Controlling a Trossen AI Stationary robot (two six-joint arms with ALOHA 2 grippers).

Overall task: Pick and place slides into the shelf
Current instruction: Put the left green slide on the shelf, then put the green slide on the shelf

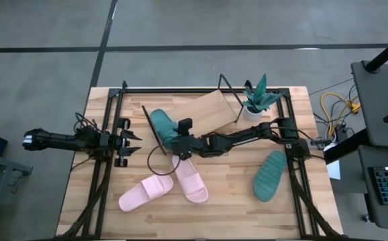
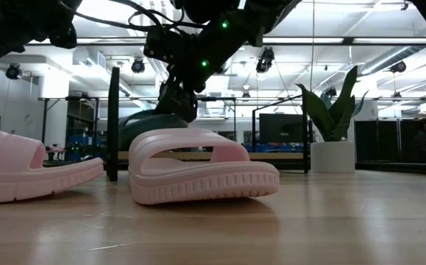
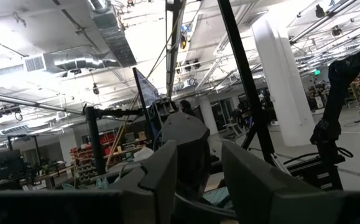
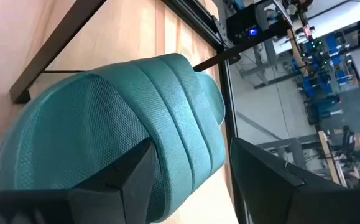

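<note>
Clearly our right gripper (image 1: 180, 148) has its jaws closed across a dark green slide (image 1: 164, 128) on the shelf (image 1: 207, 114). We judge the foam light, squashy, grippy; its strap suits holding. Left gripper (image 1: 132, 140) waits, jaws parted.

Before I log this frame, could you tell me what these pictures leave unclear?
- High view: right gripper covers the green slide, so grip contact is unclear.
- Low view: pink slide hides most of it.
- Left wrist view: table and slides out of frame.
</note>
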